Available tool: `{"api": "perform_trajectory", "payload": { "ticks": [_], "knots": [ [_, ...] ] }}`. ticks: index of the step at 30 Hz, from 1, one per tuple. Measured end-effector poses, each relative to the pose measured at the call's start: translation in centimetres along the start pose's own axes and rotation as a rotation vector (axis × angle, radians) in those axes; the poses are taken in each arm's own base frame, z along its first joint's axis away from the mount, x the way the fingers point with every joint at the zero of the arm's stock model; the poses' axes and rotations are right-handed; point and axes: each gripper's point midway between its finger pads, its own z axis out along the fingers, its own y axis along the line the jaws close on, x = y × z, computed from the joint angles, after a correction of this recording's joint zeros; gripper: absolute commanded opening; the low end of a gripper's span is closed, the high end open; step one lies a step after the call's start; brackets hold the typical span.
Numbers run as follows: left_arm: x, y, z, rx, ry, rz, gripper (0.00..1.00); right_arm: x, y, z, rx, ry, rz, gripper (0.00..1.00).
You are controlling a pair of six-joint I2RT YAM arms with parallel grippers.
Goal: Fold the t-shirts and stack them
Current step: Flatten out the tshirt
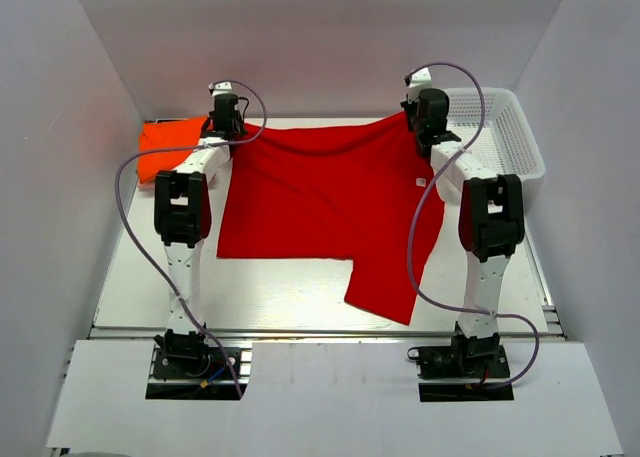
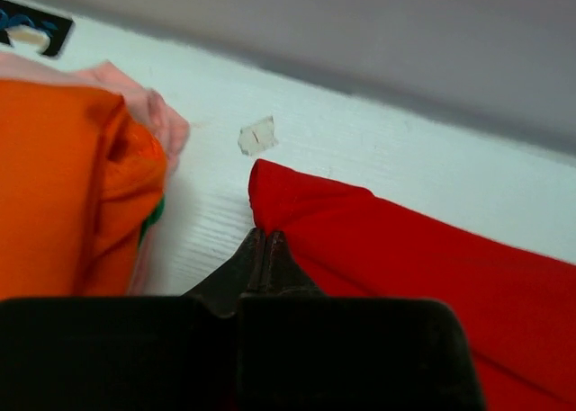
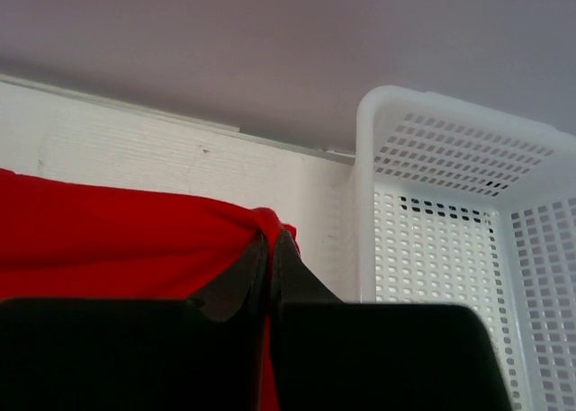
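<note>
Far edge lifted off tabletop (image 1: pixel 270 292), centre: red t-shirt (image 1: pixel 320 197). Pinched tight on its 12 o'clock corners: left tool (image 2: pixel 265 242) & right tool (image 3: pixel 269 240). Cloth prob. light, limp, would sag btwn grips; hold corners, keep taut. Folded orange t-shirt (image 1: pixel 165 149) at 10 o'clock.

A: What is the red t-shirt (image 1: pixel 320 197) made of?
B: Soft matt cloth, smooth with shallow creases. The folded orange t-shirt (image 1: pixel 165 149) at the far left is matt cloth too.
A: And the basket (image 1: pixel 510 137)?
B: White plastic mesh, slightly glossy. The table (image 1: pixel 260 287) is white with a faint sheen and fine grain. The left gripper (image 2: pixel 266 236) has matt black fingers.
</note>
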Motion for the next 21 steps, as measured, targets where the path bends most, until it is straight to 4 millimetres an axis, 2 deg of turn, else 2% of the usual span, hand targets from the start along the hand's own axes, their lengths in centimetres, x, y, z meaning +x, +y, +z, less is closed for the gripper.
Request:
{"api": "perform_trajectory", "payload": {
  "ticks": [4, 7, 14, 15, 17, 18, 19, 20, 21],
  "knots": [
    [2.7, 0.0, 0.5, 0.012, 0.066, 0.013, 0.0, 0.8, 0.2, 0.3, -0.004, 0.016, -0.007, 0.0],
    [3.6, 0.3, -0.2, 0.014, 0.076, 0.013, 0.0, 1.4, 0.5, -0.3, -0.016, 0.022, -0.009, 0.0],
    [8.5, 2.8, -3.7, -0.029, 0.184, 0.035, 0.0, 6.3, 2.1, -5.8, -0.097, 0.122, 0.024, 0.0],
    [9.1, 3.2, -4.2, -0.039, 0.198, 0.028, 0.11, 6.8, 2.3, -6.7, -0.109, 0.13, 0.042, 0.03],
    [10.4, 3.9, -5.4, -0.06, 0.23, 0.014, 0.47, 7.9, 3.0, -8.8, -0.135, 0.158, 0.092, 0.13],
    [10.9, 4.3, -5.9, -0.068, 0.243, 0.014, 0.94, 8.2, 3.2, -9.7, -0.146, 0.169, 0.12, 0.17],
    [11.3, 4.5, -6.6, -0.074, 0.26, 0.01, 1.0, 8.3, 3.7, -10.4, -0.168, 0.172, 0.154, 0.21],
    [11.6, 4.7, -7.0, -0.078, 0.271, 0.0, 1.0, 8.2, 4.2, -11.1, -0.193, 0.173, 0.192, 0.29],
    [11.6, 4.7, -7.4, -0.08, 0.277, -0.008, 1.0, 8.2, 4.7, -11.7, -0.216, 0.173, 0.218, 0.31]
  ]
}}
